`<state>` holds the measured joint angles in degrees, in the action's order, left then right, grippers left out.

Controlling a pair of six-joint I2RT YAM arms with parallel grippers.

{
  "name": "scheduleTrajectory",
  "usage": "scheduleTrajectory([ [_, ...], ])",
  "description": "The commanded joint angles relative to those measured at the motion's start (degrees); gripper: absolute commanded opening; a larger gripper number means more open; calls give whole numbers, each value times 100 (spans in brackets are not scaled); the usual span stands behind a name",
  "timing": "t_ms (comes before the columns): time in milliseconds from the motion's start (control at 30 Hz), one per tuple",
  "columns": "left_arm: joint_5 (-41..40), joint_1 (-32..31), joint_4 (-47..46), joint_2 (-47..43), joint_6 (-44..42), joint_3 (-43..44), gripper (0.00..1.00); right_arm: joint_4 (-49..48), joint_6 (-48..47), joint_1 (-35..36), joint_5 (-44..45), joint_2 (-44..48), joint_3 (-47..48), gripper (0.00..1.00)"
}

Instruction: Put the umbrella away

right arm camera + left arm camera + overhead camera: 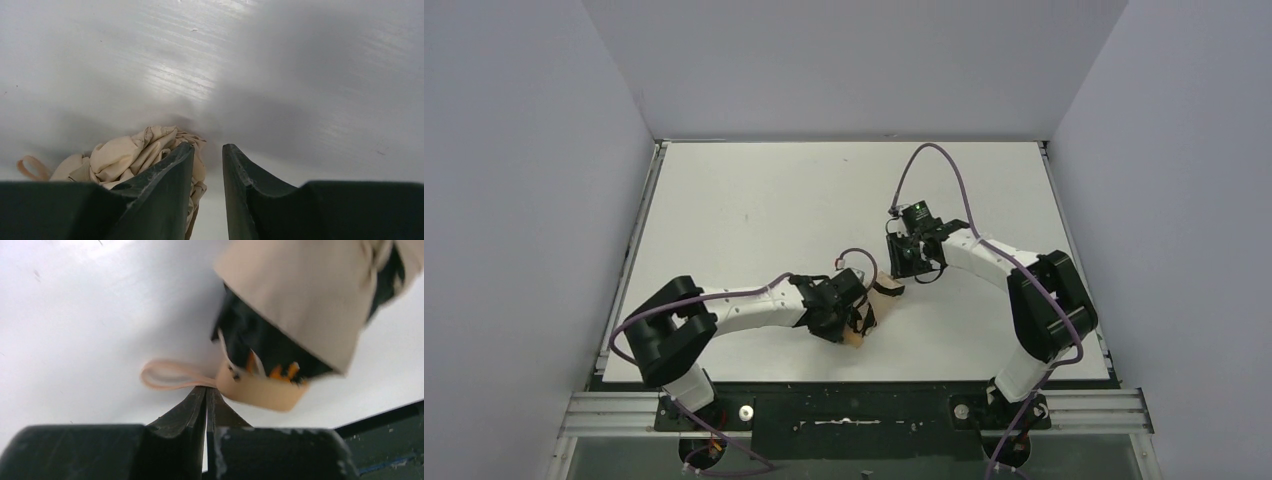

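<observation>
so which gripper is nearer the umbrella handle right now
Left. The left gripper is shut on the loop right at the umbrella handle. The right gripper, jaws open and empty, sits off beside the bunched fabric, apart from the handle.

One umbrella (887,286) (seemingly bundled), two arms (744,305) (984,258)

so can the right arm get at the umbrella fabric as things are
Probably yes. The right end effector is open, the bunched umbrella fabric lies right beside one finger, nothing in between. The left end effector pinches the loop at the handle end, seemingly clear of it.
</observation>
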<state>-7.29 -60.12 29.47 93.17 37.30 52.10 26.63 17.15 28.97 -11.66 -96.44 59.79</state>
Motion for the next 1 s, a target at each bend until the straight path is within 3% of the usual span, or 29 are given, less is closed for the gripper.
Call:
scheduleTrajectory([
  [0,-76,361,-335,265,-405,564,2,71,178,105,-328,262,-124,30],
  [200,197,521,-512,655,-478,999,2,50,802,140,-99,725,-602,30],
  [367,-107,648,-187,442,-347,914,4,263,1119,116,941,1259,-924,33],
  [533,-489,767,365,-482,-74,380,24,368,992,135,1649,1970,-1034,37],
  [667,-300,687,762,-1445,313,-32,45,343,797,114,1557,2473,-1155,43],
  [800,67,217,364,-2145,912,-520,71,274,764,111,1308,2631,-1243,47],
  [967,32,-379,-68,-1713,1631,-502,77,63,848,107,1061,2671,-1339,51],
])
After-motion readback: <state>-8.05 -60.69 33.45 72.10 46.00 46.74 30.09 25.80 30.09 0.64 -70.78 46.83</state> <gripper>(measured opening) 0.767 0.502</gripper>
